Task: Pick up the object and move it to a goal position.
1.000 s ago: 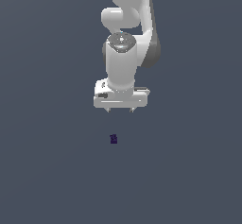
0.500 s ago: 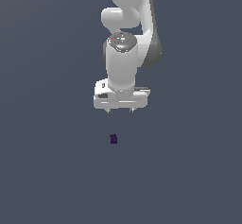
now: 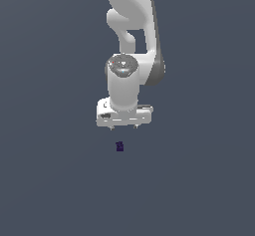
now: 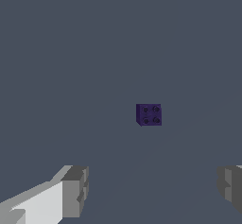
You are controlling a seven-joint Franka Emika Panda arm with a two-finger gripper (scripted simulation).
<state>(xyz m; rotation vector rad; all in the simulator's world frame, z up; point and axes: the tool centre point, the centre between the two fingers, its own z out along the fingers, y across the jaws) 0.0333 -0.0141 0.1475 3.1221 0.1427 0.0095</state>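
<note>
The object is a tiny dark purple block (image 3: 119, 146) lying on the grey floor, just below the white gripper (image 3: 124, 127) in the exterior view. In the wrist view the block (image 4: 149, 114) shows four round studs on one face. It lies ahead of the two grey fingertips (image 4: 75, 190), apart from them. The gripper (image 4: 151, 187) is open and empty, its fingers spread wide. Nothing hides the block.
The white arm (image 3: 132, 36) rises above the gripper toward the top of the exterior view. A plain grey surface (image 3: 50, 180) lies all around the block.
The gripper has sunk slightly and shifted a little. The block has not moved.
</note>
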